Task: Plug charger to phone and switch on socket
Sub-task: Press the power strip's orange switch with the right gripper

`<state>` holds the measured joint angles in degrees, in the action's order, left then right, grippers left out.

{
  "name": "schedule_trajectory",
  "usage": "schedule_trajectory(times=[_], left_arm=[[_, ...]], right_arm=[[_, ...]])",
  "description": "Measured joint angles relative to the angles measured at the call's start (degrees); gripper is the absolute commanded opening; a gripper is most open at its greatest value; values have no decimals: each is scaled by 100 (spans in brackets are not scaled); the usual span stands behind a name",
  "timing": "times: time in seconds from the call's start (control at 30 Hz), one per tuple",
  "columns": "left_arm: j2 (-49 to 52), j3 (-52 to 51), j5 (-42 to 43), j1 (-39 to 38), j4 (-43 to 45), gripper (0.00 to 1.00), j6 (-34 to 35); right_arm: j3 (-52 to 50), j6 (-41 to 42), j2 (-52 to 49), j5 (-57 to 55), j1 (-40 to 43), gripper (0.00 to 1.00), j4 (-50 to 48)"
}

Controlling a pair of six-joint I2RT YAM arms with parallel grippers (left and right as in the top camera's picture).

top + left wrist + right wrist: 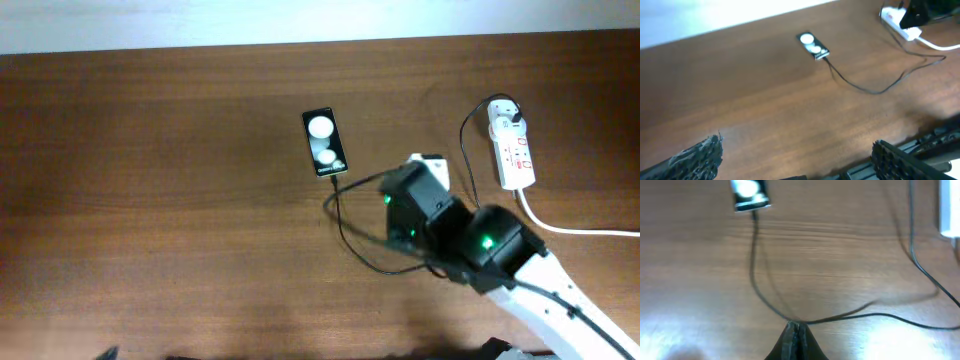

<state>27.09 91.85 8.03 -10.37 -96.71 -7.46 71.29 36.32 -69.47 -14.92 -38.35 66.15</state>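
The black phone [323, 140] with two white round patches lies at the table's middle back; it also shows in the left wrist view [813, 45] and the right wrist view [749, 194]. The thin black charger cable [345, 232] meets the phone's near edge, loops across the table and runs up to a white plug [505, 117] in the white socket strip [514, 152]. My right gripper [795, 328] is shut, holding nothing, well above the cable; in the overhead view it [400, 205] hovers right of the phone. My left gripper [800, 160] is open and empty, far from everything.
The socket's thick white cord [585, 230] trails off to the right edge. The right arm [520, 265] reaches in from the lower right. The wooden table [150, 200] ends at a white wall behind.
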Motion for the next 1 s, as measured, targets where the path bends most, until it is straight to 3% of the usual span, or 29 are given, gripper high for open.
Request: schedule_trajectory(times=[0.2,0.27,0.33,0.5,0.6,0.8,1.0], left_arm=[[-1401,15,-4,0,-7,99,2],[-1486,13,-15,0,-2,99,2],[-1620,7,-15,0,-9,99,2],[-1731,13,-15,0,-15,99,2],[-1731,13,-15,0,-15,99,2],[-1731,13,-15,7,-13,99,2],[-1731,13,-17,313,-13,99,2]], right_arm=[[127,136,-153,1003,3499,4,63],[640,140,-680,1189,4621,4,94],[1303,140,-1543,1233,5228,4,203],[3482,-70,-4186,1290,5676,4,901],[4232,-103,-5193,1290,5829,4,964],[4391,-415,-6133,1665,6035,4,166],[4395,-527,-6380,2031,6035,4,-369]])
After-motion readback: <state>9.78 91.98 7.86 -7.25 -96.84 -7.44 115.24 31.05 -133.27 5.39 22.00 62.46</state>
